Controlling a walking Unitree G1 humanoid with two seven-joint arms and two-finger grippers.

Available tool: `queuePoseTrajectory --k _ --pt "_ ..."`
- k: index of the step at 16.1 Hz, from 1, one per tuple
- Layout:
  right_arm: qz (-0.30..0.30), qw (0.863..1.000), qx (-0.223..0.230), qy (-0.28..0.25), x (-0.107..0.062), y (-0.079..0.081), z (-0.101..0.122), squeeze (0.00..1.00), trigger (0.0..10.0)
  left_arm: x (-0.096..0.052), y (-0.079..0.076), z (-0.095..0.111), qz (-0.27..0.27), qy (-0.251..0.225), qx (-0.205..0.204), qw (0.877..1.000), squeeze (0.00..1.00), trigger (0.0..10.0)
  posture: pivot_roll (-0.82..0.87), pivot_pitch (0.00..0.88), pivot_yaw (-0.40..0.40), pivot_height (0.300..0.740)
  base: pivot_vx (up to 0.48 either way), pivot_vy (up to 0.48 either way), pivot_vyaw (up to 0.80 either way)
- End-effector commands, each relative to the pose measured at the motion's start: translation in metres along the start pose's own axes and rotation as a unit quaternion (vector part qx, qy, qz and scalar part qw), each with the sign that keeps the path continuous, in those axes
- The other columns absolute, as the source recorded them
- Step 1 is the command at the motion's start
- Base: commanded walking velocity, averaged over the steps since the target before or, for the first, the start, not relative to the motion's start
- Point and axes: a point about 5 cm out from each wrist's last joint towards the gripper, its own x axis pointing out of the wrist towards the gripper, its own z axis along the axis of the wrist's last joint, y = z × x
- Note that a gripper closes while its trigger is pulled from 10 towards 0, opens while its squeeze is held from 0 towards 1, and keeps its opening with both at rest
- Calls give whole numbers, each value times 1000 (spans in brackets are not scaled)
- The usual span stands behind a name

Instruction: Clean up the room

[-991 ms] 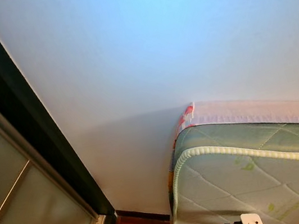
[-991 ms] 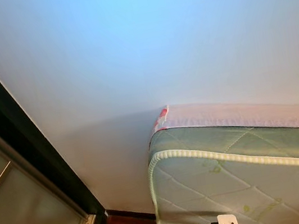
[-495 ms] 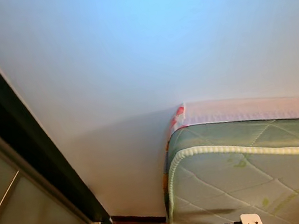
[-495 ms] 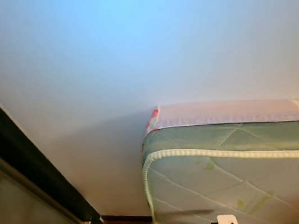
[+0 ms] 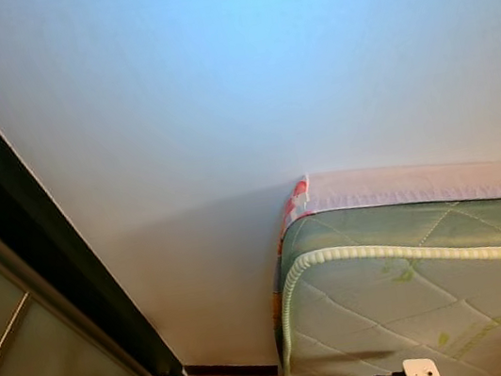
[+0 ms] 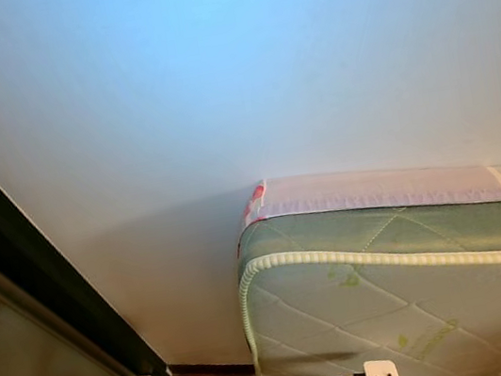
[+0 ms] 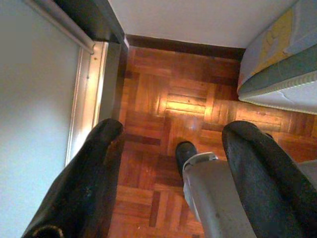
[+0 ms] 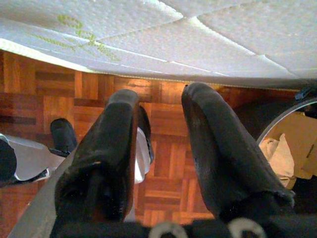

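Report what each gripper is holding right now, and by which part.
Nothing is held. The left gripper and the right gripper both hang open over the parquet floor, with nothing between their fingers.

Head views bright, soft bluish cast on wall (image 5: 261,72), brightest toward upper middle of frame. Soft shadow on wall at centre, beside mattress (image 5: 421,304) corner, darkening toward lower left. Dark frame (image 5: 41,250) down left edge nearly black, no detail. Pics sharp enough, slight softness, no motion blur. Left wrist view: warm glare patch on wood floor (image 7: 183,106) at centre; black fingers (image 7: 84,183) in lower frame close and out of focus. Right wrist view: mattress at top bright, near blown out; fingers (image 8: 106,163) dark, blurry.
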Motion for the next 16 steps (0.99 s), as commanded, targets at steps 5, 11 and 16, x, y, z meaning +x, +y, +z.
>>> queuePoseTrajectory --k 5,11,16 --pt "21 997 27 -63 6 -10 75 0 10000 -2 34 1 47 17 -82 995 0 10000 156 0 -111 740 0 0 -729" --pt "27 997 26 -63 6 -9 75 0 10000 -2 34 1 49 19 -77 996 0 10000 154 0 -112 740 0 0 0" --pt "30 998 10 -59 6 -10 75 0 10000 -2 32 1 53 19 -79 995 0 10000 178 0 -151 740 0 0 0"
